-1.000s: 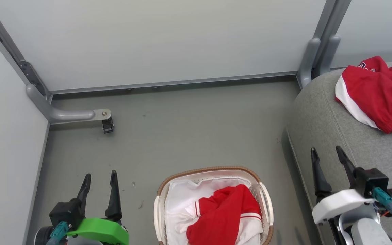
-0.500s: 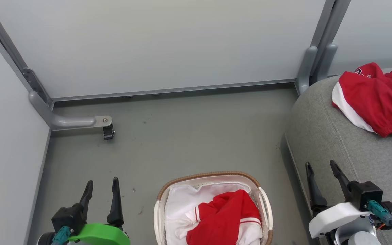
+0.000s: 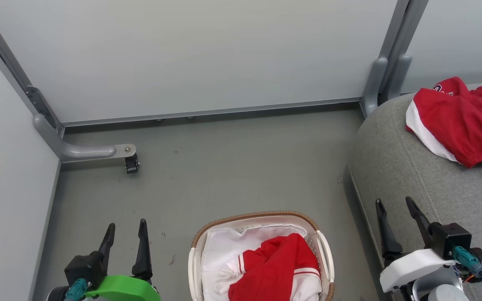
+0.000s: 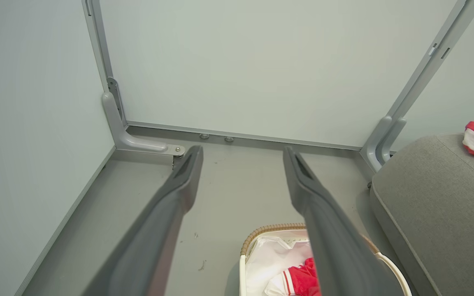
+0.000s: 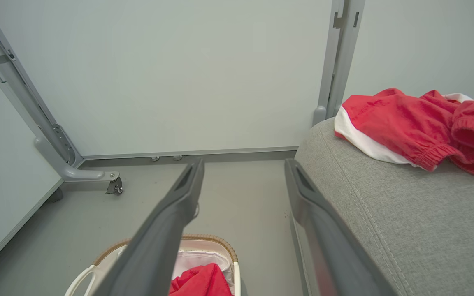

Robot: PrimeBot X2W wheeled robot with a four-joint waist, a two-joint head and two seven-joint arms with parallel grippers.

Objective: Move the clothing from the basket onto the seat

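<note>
A white perforated basket [image 3: 323, 251] with a brown woven rim stands on the floor at the bottom centre. Red clothing with white trim [image 3: 274, 267] lies in it on a white liner sheet [image 3: 224, 246]. More red clothing [image 3: 458, 121] lies on the grey seat [image 3: 412, 167] at the right. My left gripper [image 3: 126, 228] hovers open and empty left of the basket. To the basket's right, my right gripper [image 3: 393, 202] is open and empty at the seat's left edge. The left wrist view has the basket [image 4: 261, 234] under the fingers. The right wrist view has the basket [image 5: 216, 242] and the seat's clothing [image 5: 405, 123].
Pale partition panels [image 3: 191, 54] wall in the grey floor [image 3: 232, 167] at the back and left. A grey metal foot with a small black caster [image 3: 131, 163] juts out at the left. A grey post [image 3: 385, 71] stands by the seat's far corner.
The whole head view shifted down a little, then settled: a camera move. Both grippers stay open, and the clothing lies as before.
</note>
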